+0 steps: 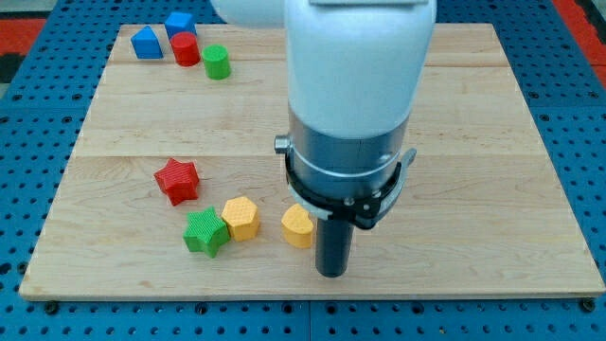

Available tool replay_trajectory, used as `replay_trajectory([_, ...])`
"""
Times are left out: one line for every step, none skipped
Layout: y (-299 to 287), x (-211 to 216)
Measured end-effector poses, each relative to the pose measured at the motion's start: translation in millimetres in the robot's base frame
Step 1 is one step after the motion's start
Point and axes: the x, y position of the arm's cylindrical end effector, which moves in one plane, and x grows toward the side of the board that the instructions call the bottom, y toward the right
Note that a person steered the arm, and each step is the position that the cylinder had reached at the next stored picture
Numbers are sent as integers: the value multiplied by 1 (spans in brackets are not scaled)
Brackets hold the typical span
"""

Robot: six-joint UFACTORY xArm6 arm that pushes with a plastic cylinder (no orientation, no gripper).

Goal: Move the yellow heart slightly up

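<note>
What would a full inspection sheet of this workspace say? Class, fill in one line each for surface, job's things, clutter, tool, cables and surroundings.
Surface: wooden board, pale planks, flat.
Job's things: yellow heart near the view's bottom, partly behind the arm's rod.
Clutter: yellow hexagon block touching green star; red star above them; blue block, second blue block, red cylinder and green cylinder clustered at the view's top left.
Tool: my tip rests just right of and below the yellow heart, close beside it; contact cannot be told.
Cables: nothing seen.
Surroundings: blue gridded mat around the board; red area at top right.
</note>
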Motion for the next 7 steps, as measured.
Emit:
replay_trajectory([-11,-42])
replay_trajectory([-12,-67])
replay_trajectory([-39,-55])
replay_trajectory([-16,-54])
replay_trajectory([-54,-52])
replay_trajectory([-81,-89])
replay_trajectory([-127,-99])
